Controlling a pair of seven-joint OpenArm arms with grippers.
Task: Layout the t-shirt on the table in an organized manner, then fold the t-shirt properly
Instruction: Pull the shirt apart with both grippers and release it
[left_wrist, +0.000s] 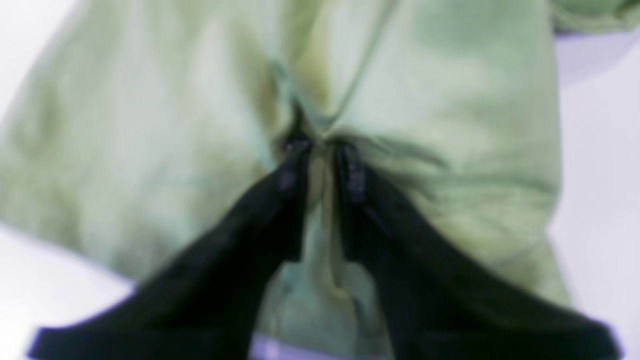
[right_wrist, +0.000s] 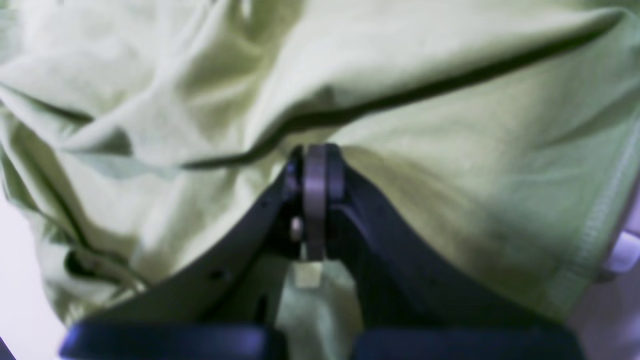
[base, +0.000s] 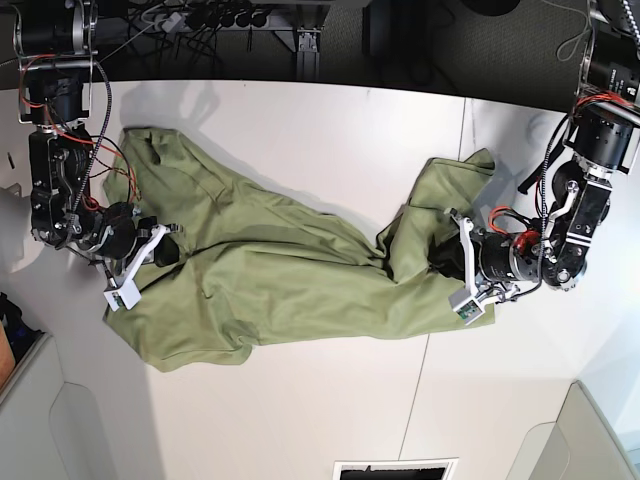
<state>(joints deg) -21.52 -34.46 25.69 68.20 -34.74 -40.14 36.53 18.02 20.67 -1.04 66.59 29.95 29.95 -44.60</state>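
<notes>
T-shirt (base: 270, 270) lies rumpled across mid worktop (base: 330, 130), no readable print or label. Left claw (left_wrist: 322, 145) pinches a fold at its right end (narrow gap). Right claw (right_wrist: 315, 155) fully closed on cloth at its left edge.

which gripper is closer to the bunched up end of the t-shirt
Left. The left gripper is at the bunched end of the t-shirt, pinching a fold. The right gripper is shut at the flatter opposite end.
</notes>
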